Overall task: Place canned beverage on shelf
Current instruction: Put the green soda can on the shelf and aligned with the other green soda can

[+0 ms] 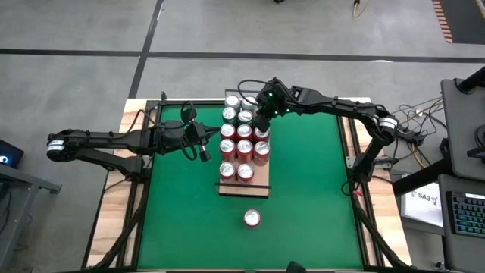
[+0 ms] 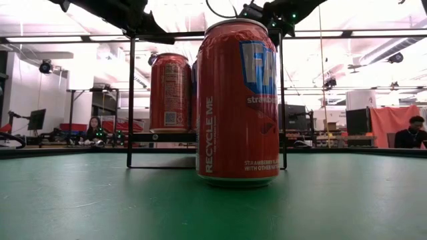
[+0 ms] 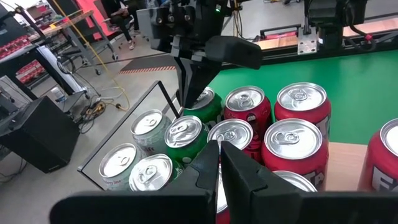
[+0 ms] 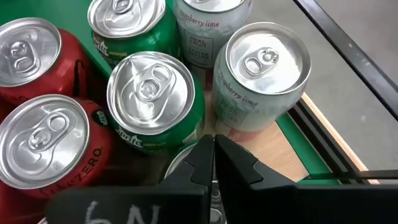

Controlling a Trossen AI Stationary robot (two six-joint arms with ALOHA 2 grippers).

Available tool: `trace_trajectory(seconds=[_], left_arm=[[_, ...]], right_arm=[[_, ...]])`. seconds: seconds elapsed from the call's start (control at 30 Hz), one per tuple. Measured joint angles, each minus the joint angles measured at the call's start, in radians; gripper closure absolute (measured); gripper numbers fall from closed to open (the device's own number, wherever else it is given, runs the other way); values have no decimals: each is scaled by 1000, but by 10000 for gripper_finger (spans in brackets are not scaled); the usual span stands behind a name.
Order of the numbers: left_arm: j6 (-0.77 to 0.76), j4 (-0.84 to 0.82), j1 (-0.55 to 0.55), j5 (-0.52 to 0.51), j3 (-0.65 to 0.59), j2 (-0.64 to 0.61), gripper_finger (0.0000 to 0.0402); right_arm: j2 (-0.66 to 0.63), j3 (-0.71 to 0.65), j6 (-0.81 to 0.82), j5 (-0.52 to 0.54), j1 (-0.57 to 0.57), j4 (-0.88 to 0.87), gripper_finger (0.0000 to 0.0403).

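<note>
Nearest us in the low view stands a lone red can (image 2: 237,100) on the green mat (image 2: 100,200), upright, with the black rails of the shelf (image 2: 131,100) and more red cans (image 2: 169,93) behind it; people sit at desks in the room beyond.

From the high view we see the shelf (image 1: 244,187) lying lengthwise in the middle of the mat (image 1: 311,189), crowded with upright cans in rows, red ones toward the near end, green and pale ones at the far end. The lone red can (image 1: 251,219) stands on the mat just off the shelf's near end. The left gripper (image 1: 203,151) hangs beside the shelf's left edge, clenched on nothing. The right gripper (image 1: 261,121) hovers over the far cans, likewise clenched and empty.

In the left wrist view our closed fingers (image 3: 239,171) point across the can tops toward the other arm's gripper (image 3: 193,87).

In the right wrist view the pinched fingers (image 4: 233,162) sit above a green can (image 4: 152,99) and a pale raspberry-lime can (image 4: 264,74).
</note>
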Motion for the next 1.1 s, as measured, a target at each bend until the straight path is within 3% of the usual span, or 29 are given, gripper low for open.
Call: trace_trajectory(seconds=[0.43, 0.8, 1.1], left_arm=[[0, 0, 0, 0, 0, 0, 401], [0, 0, 0, 0, 0, 0, 401], [0, -1, 0, 0, 0, 0, 401]], right_arm=[[-1, 0, 52, 110, 0, -6, 394], [-20, -1, 84, 117, 0, -5, 394], [-63, -1, 72, 209, -23, -29, 394]])
